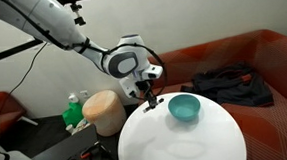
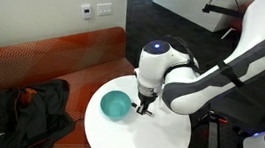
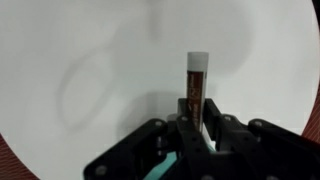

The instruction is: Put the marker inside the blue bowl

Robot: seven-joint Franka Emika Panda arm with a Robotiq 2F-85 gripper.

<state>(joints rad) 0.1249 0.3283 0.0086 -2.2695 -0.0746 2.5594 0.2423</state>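
Note:
My gripper (image 3: 195, 125) is shut on the marker (image 3: 195, 85), a thin dark stick with a white tip that points away from the jaws over the white table. In both exterior views the gripper (image 1: 150, 98) (image 2: 144, 107) hangs well above the round white table (image 1: 177, 143) (image 2: 154, 147), close beside the teal-blue bowl (image 1: 184, 109) (image 2: 116, 105). The bowl stands upright and looks empty. In the wrist view only a teal sliver of the bowl (image 3: 160, 172) shows at the bottom edge beneath the jaws.
A tan cylindrical stool (image 1: 104, 110) stands beside the table, with a green item (image 1: 74, 114) next to it. A red-orange sofa (image 2: 34, 58) with a dark heap of clothing (image 2: 29, 113) (image 1: 229, 85) lies behind the table.

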